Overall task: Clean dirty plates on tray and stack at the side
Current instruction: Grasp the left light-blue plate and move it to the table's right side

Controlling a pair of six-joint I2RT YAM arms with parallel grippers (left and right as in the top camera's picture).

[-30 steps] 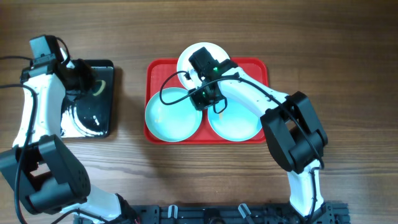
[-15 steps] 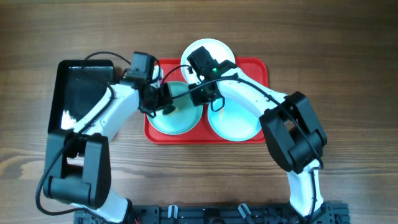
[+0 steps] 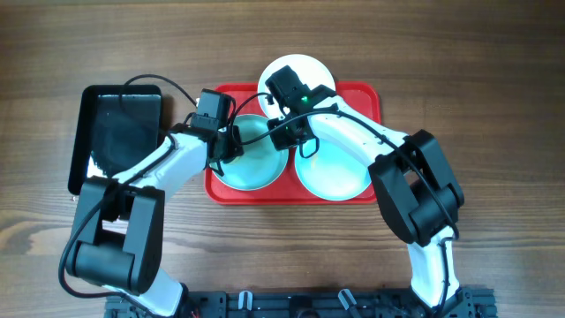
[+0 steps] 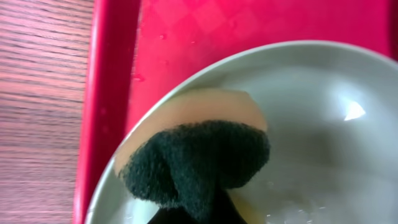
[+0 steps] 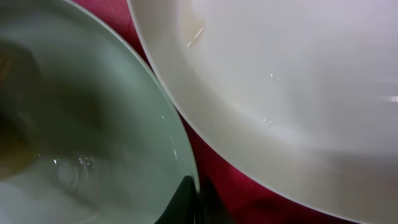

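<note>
All 3 plates sit on the large red rectangular plastic tray [image 3: 369, 97]. The white round plate [image 3: 305, 71] at the far rim is partly hidden by the right arm.

Left gripper [image 3: 231, 148]: jaws pinch a tan-and-dark-green scouring sponge [image 4: 199, 155] onto the left pale turquoise round plate [image 3: 256, 172]; the fingers are cut off from view.

Right gripper [image 3: 290, 134]: jaws narrow on that plate's rim, beside the right pale turquoise round plate [image 3: 340, 177].

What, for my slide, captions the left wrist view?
A sponge rests at the turquoise plate's rim inside the red tray.
</note>
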